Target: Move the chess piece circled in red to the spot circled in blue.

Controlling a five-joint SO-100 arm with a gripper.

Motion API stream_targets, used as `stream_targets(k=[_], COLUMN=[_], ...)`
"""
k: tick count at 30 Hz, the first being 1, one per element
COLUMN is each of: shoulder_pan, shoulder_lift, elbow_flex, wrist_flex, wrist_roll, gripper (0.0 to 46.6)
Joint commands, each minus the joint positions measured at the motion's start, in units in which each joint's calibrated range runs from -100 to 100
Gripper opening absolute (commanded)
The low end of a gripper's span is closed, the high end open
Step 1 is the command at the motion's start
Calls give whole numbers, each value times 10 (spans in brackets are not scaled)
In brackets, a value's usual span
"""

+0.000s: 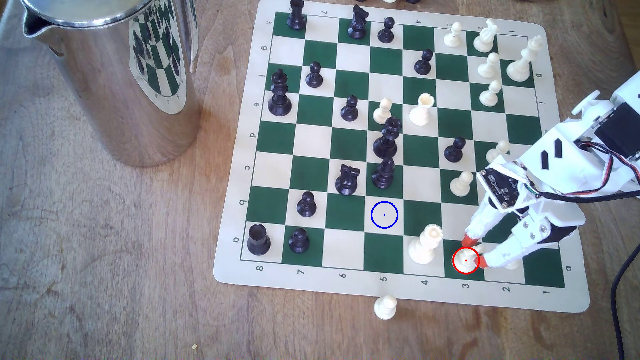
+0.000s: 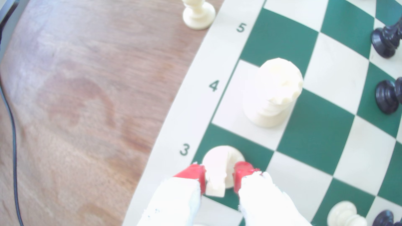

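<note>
The chess piece (image 1: 465, 260), a short cream knight ringed in red, stands on the green square by the board's near edge at file mark 3. In the wrist view the chess piece (image 2: 219, 167) sits between my red fingertips (image 2: 196, 173), which are closing on its head from both sides. My gripper (image 1: 477, 250) (image 2: 219, 178) reaches down from the exterior view's right and is closing on the piece, whose base is still on the board. The spot (image 1: 384, 214), a cream square with a blue ring, lies two files toward the exterior view's left and one row farther in.
A tall cream queen (image 1: 424, 245) (image 2: 272, 93) stands one square from the knight, toward the spot. Black pieces (image 1: 382, 173) crowd just beyond the spot. A cream pawn (image 1: 385, 306) lies off the board. A steel pitcher (image 1: 114, 69) stands at the left, and a black cable (image 1: 623, 294) at the right.
</note>
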Motion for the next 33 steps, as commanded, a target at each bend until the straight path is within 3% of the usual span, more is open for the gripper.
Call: stream_targets(k=[1, 21, 33], shoulder_pan=[-1, -8, -20], shoulder_lift=[0, -12, -183], elbow_flex=[-38, -50, -134], wrist_flex=[-9, 31, 173], wrist_roll=[-1, -1, -15], gripper=[6, 2, 2])
